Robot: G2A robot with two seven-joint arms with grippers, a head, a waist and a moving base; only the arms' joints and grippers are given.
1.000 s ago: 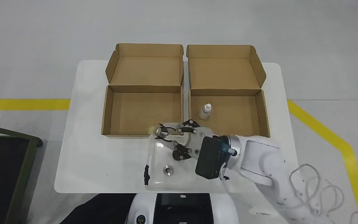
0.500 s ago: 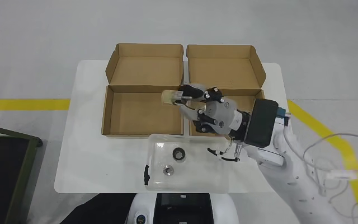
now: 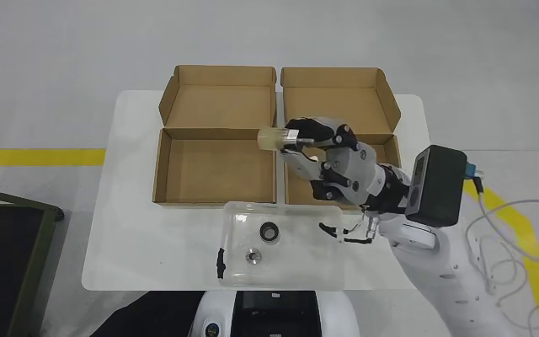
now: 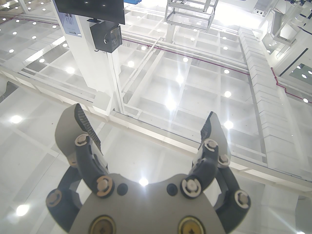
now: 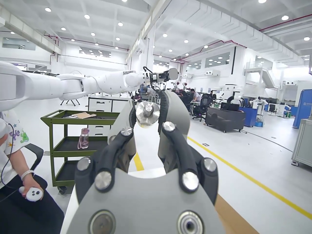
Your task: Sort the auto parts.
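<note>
A ring and a disc lie in the tray. Beyond, the right gripper is clamped on a part above where the left box and right box meet. Best to centre it over one box, lower, then release. The left gripper, jaws apart, faces the ceiling.

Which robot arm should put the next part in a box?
The right one. The right gripper is shut on a small part above the cardboard boxes. The left gripper is open, empty, pointing at the ceiling.
</note>
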